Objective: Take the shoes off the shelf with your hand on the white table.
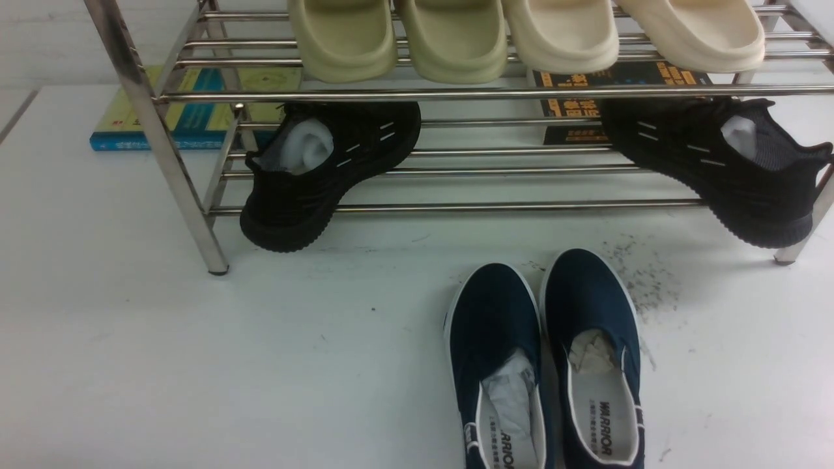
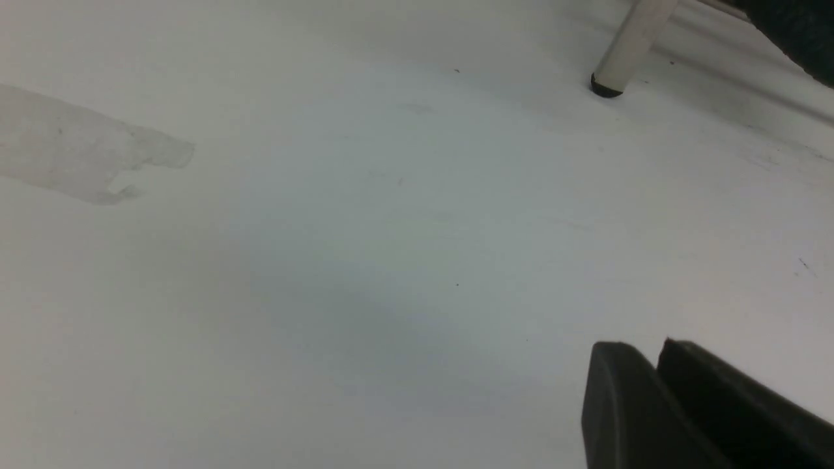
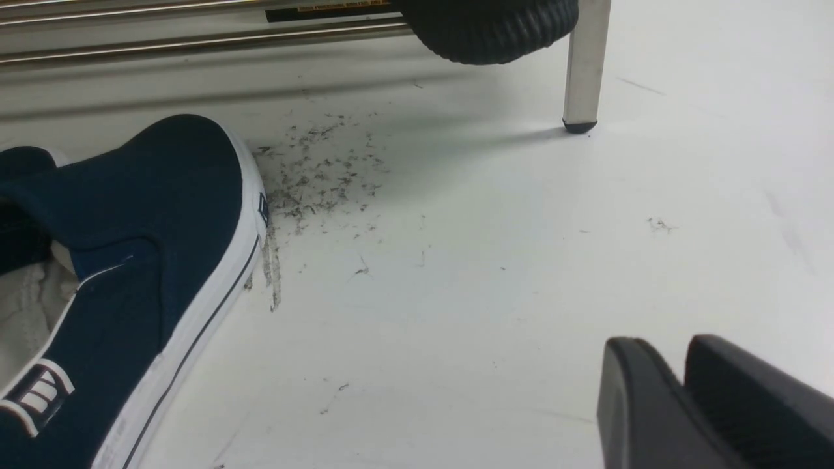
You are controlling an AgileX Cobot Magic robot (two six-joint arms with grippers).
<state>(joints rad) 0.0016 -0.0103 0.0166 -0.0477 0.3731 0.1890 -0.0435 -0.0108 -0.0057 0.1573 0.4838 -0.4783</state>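
While toes face the shelf (image 1: pixel 456 94), shoes (image 1: pixel 544 365) sit side by side on the table (image 1: pixel 195 365), lower centre of front view. Left wrist: left gripper (image 2: pixel 658 365) narrow, holding nothing. Right wrist: right gripper (image 3: pixel 684 371) narrow, empty, lower right; shoe at left.

Our front camera looks forward and down over the matte white worktop (image 1: pixel 163 365) at the chrome rod shelf (image 1: pixel 456 94). Both wrist cameras skim low across that worktop; the right one shares the navy canvas slip-ons (image 3: pixel 156 247) with the front view.
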